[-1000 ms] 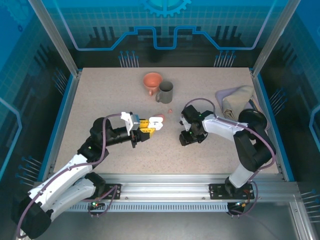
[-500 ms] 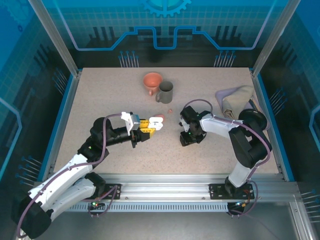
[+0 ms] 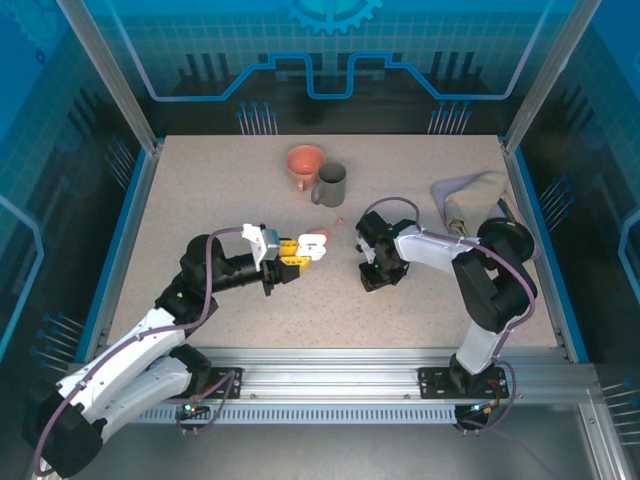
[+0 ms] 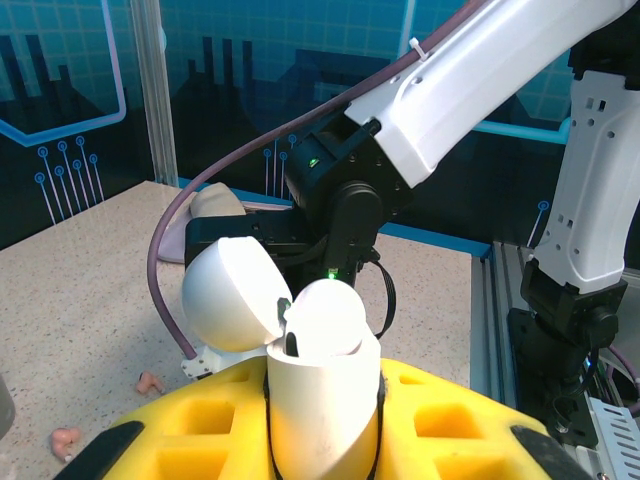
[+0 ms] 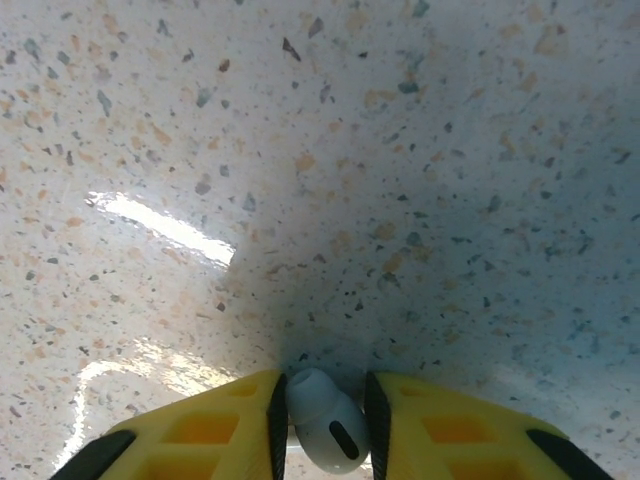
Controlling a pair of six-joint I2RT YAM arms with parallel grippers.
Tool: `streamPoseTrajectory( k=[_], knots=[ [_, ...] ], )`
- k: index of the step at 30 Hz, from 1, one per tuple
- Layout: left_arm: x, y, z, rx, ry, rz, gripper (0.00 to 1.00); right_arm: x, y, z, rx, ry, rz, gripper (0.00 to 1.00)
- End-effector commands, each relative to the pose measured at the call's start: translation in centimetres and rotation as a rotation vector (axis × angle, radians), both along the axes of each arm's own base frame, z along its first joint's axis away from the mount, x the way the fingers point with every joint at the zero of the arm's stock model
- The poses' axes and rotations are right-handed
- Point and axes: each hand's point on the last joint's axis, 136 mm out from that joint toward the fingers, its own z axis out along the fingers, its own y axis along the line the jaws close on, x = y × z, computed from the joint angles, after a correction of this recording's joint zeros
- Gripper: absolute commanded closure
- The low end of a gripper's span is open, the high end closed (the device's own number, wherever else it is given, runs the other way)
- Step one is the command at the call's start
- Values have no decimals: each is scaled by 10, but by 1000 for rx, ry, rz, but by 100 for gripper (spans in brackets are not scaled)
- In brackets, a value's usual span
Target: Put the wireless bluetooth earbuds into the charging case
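"On the speckled table point(image 5: 300, 150), near its middle, what does the right gripper point(image 5: 323, 400) have?" asks the listener.

"A white earbud point(image 5: 318, 425)," the describer answers. "The right wrist camera looks straight down. The earbud sits between two yellow fingers, whose black pads point(image 5: 278, 415) lie against its sides. The jaws stand narrow, closed on it. Whether it is clear of the surface cannot be told."

"And the charging case?"

"The left gripper point(image 4: 320, 445) holds it, jaws closed tight on the lower body. The charging case point(image 4: 325, 330) is white and rounded, standing upright, its lid point(image 4: 225, 295) hinged open to one side. In the overhead view it hangs just left of the right gripper, a small gap between them. Two small pink lumps point(image 4: 150, 381) lie loose on the table beyond."

"How will the earbud handle?"

"Judging by its look, it is very light, hard and glossy, so probably slippery. A rounded bud can twist or pop out of flat pads. The hold is best across the bulb's widest part, stem pointing down, so that it drops into its socket. It needs little force. The case looks equally smooth, and a firm hold low on its body leaves the opening free."
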Motion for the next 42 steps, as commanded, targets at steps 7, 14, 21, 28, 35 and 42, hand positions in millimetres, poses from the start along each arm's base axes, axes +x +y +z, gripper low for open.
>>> streamPoseTrajectory(
  k=[7,14,21,28,35,42],
  knots=[
    [-5,0,16,-16,-52,-8,100,-8,9,-3,18,24,28,75],
    [-4,1,15,-19,-47,-4,100,-4,7,14,34,-42,29,76],
    [-1,2,15,-48,-30,18,100,5,0,50,60,-195,44,78],
    [1,3,16,-69,-18,34,100,11,3,103,151,-405,128,78],
    [3,3,22,-92,0,35,100,8,17,173,249,-667,291,77],
    [8,-2,28,-109,53,28,100,-2,29,256,310,-936,417,76]
  ],
)
